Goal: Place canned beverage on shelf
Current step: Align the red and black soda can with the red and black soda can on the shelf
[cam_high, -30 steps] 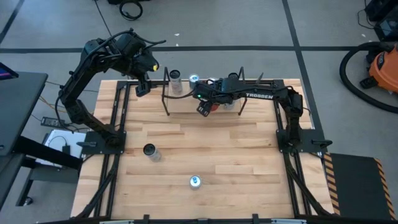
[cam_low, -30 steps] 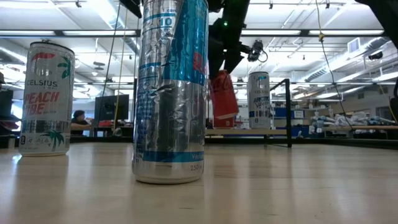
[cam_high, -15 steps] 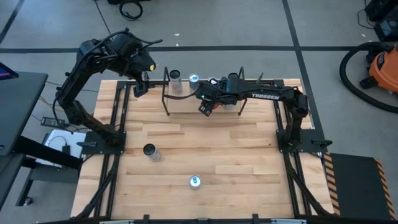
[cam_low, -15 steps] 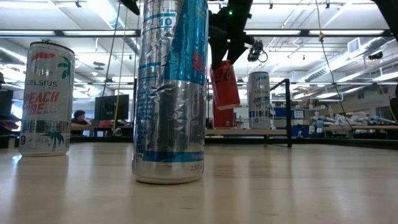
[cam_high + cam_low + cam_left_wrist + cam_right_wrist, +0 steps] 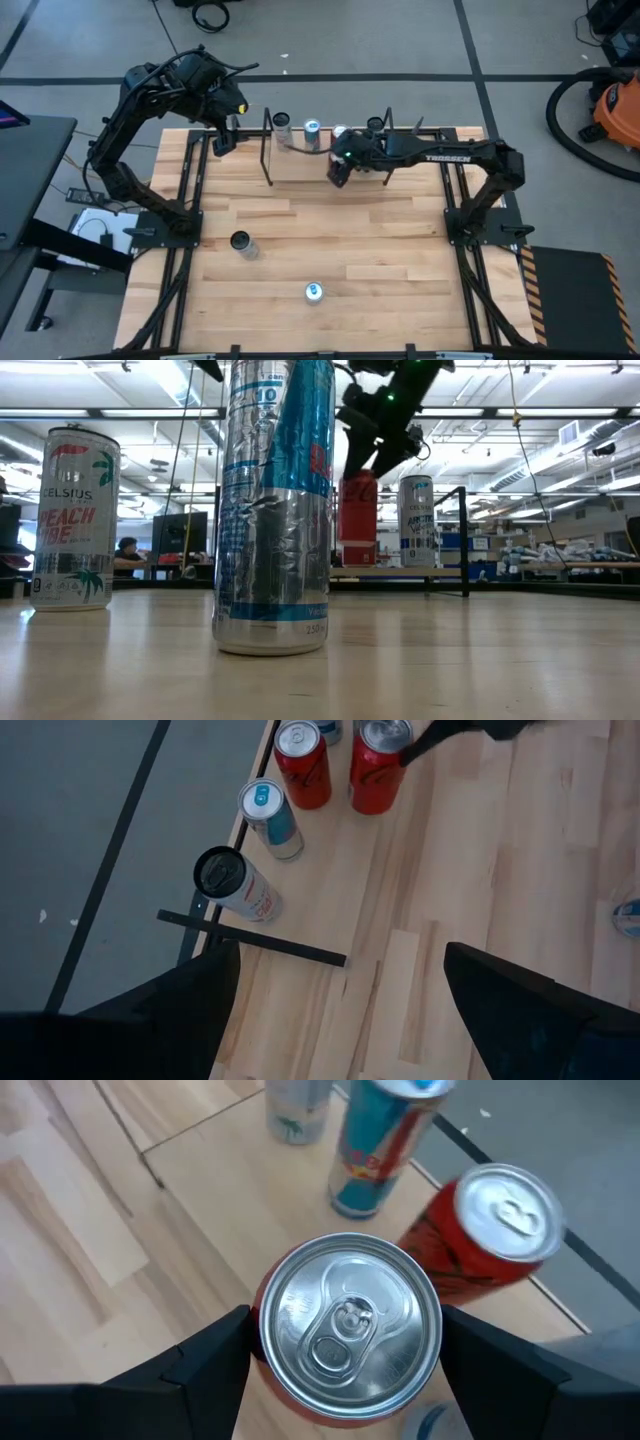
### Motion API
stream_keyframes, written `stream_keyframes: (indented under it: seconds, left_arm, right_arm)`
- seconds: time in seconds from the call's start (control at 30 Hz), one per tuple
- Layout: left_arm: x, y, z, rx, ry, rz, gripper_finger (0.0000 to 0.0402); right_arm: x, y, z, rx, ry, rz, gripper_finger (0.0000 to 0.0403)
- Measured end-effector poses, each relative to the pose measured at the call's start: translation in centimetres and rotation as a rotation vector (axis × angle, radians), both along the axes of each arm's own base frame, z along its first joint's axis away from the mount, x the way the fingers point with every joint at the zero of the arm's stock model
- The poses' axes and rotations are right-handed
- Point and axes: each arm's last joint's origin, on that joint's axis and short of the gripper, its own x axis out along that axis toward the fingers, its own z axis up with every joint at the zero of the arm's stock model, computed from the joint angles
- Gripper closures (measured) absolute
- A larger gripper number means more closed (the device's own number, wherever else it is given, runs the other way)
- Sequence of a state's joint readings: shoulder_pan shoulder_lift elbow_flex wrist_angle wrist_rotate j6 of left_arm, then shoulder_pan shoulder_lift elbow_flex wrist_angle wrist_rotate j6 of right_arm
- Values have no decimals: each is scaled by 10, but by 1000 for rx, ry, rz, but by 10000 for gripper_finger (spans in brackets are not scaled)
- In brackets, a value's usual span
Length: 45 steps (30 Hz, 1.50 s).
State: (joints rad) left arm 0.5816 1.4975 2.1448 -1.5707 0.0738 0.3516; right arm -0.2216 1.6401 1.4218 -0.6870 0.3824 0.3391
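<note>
Your right gripper (image 5: pixel 345 1342) has a red can (image 5: pixel 350 1323) between its fingers at the shelf (image 5: pixel 300 163).

You can see from the right wrist view that the fingers bracket the can's sides, spread wide; whether they press on it is hard to say, and the low view shows the can upright on or just above the shelf board. Beside it on the board stand another red can (image 5: pixel 490 1230), a blue can (image 5: pixel 385 1140) and a pale can (image 5: pixel 295 1100). Your left gripper (image 5: pixel 224 141) hangs open off the shelf's left end, holding nothing. Two more cans (image 5: pixel 241 243) (image 5: pixel 314 292) stand on the tabletop (image 5: pixel 380 270), well apart from the shelf.
</note>
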Motion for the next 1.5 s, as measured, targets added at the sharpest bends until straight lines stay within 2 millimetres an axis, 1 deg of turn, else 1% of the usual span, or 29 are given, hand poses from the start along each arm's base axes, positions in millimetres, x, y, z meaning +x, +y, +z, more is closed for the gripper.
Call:
stream_keyframes:
  seconds: [0.1, 0.27, 0.53, 0.67, 0.87, 1.07, 1.27, 1.5]
  left_arm:
    - [0, 0, 0, 0, 0, 0, 47]
    - [0, 0, 0, 0, 1, -1, 47]
    - [0, 0, 0, 13, 5, -18, 47]
    - [0, 0, 0, 13, 5, -18, 47]
    - [0, 0, 0, 16, 4, -21, 47]
    - [0, 0, 0, 16, 4, -21, 47]
    - [0, 0, 0, 16, 4, -21, 47]
    - [1, 0, 0, 17, 4, -21, 47]
  right_arm:
    - [-8, -5, -8, 23, -35, 3, 104]
    - [-11, -9, -20, 48, -49, 14, 104]
    - [-11, -11, -20, 42, -54, 17, 104]
    - [-11, -10, -20, 29, -37, 50, 104]
    - [-9, -10, -8, 12, -63, 79, 103]
    - [-6, -13, -18, -14, 15, 130, 103]
    - [-3, -22, -26, -24, 41, 107, 103]
    - [-5, -25, -26, -41, 53, 100, 100]
